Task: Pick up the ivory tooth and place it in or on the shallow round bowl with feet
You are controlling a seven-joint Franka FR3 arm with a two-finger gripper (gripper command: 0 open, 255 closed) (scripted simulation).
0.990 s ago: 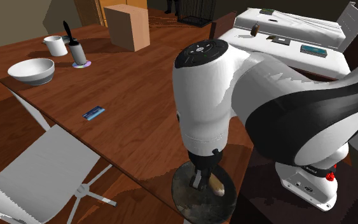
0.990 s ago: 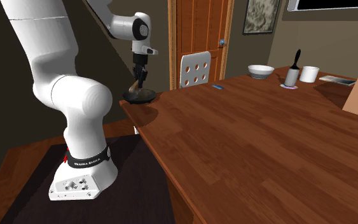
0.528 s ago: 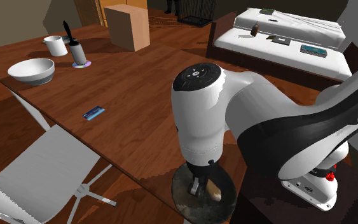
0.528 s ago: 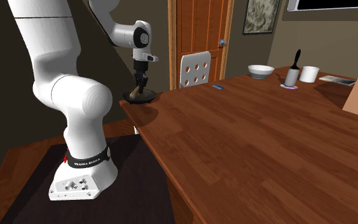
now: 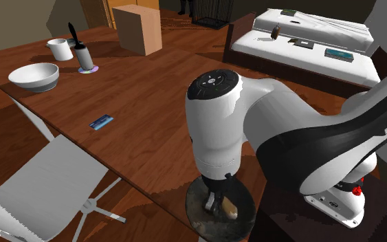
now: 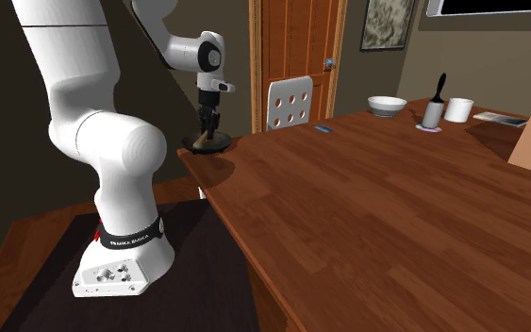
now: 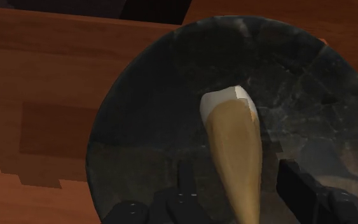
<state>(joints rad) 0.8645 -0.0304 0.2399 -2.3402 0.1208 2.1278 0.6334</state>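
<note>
Claw [image 7: 238,168] is open on both sides of the tooth [image 7: 233,137] lying in the bowl [image 7: 145,140]; the tooth seems hard, light and slippery, best held across its thick middle.

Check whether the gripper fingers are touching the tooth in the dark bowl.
Apart. In the wrist view, a strip of the dark bowl shows between the tooth and each of the open fingers.

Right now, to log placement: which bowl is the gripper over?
The dark marbled bowl at the table corner, with the tooth in it; the white bowl stands far off.
</note>
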